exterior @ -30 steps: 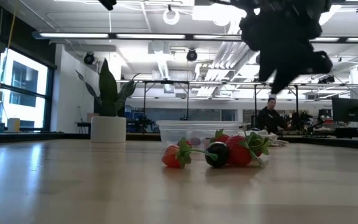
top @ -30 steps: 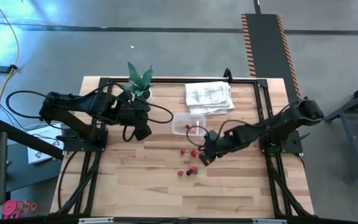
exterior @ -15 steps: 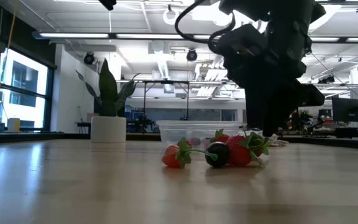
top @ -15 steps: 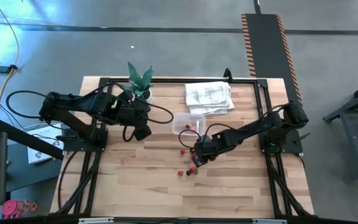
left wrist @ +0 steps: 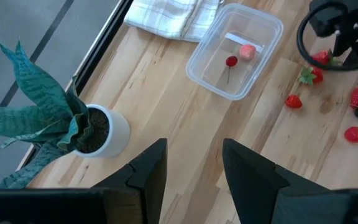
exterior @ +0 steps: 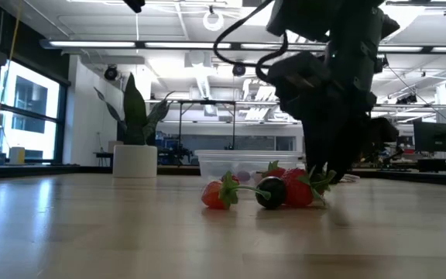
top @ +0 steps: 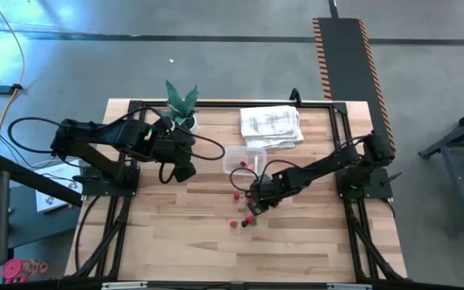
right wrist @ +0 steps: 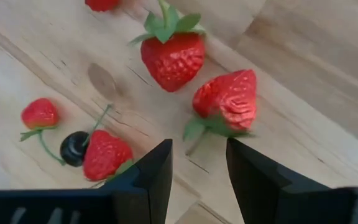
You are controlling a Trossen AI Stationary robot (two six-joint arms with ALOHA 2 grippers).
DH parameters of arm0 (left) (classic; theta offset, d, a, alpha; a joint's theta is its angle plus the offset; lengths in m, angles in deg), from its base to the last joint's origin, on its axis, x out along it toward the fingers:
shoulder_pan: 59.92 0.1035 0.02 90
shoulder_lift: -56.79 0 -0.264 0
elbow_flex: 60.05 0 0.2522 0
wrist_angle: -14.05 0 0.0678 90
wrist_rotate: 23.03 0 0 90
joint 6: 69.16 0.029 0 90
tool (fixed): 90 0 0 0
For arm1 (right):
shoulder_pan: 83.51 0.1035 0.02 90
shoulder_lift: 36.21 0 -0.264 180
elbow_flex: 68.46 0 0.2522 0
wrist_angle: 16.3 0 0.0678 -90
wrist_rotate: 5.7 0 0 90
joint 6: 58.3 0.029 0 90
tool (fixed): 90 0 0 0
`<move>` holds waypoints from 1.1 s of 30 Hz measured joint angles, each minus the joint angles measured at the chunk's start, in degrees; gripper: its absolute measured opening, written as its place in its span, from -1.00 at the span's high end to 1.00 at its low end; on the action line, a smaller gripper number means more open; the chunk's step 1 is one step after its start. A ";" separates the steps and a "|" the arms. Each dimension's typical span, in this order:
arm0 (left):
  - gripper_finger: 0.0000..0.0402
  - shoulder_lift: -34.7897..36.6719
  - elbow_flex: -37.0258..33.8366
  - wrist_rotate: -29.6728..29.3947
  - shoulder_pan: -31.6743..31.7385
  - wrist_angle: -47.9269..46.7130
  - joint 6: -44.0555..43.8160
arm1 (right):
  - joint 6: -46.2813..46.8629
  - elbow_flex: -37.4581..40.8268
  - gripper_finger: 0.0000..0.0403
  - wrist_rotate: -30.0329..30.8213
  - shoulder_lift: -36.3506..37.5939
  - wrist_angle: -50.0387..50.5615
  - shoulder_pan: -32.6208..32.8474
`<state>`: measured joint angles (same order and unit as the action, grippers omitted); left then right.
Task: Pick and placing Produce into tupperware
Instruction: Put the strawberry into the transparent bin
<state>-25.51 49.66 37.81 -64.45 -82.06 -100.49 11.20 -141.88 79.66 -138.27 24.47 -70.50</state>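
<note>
The produce is small red strawberries and a dark cherry. Several lie loose on the wooden table: two strawberries just beyond my right gripper, and a strawberry beside the dark cherry nearer the front edge. The clear tupperware stands at mid-table and holds a cherry and a pink piece. My right gripper points steeply down, open, low over the loose strawberries. My left gripper hangs open above the table's left middle.
A potted green plant stands at the far left and a folded white towel lies at the far edge behind the tupperware. Bare wood stretches along the near half of the table.
My right gripper has sunk toward the table and moved a little toward the left edge, coming down over the loose strawberries. Its fingers stay open. The produce and the tupperware have kept their places.
</note>
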 joint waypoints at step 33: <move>0.27 0.00 0.02 0.00 0.01 0.26 -0.22 | -20.95 -24.70 1.00 13.49 4.76 23.85 -6.33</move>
<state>-25.51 49.68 37.80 -64.44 -81.80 -100.71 -9.75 -166.58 93.15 -133.51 48.32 -76.82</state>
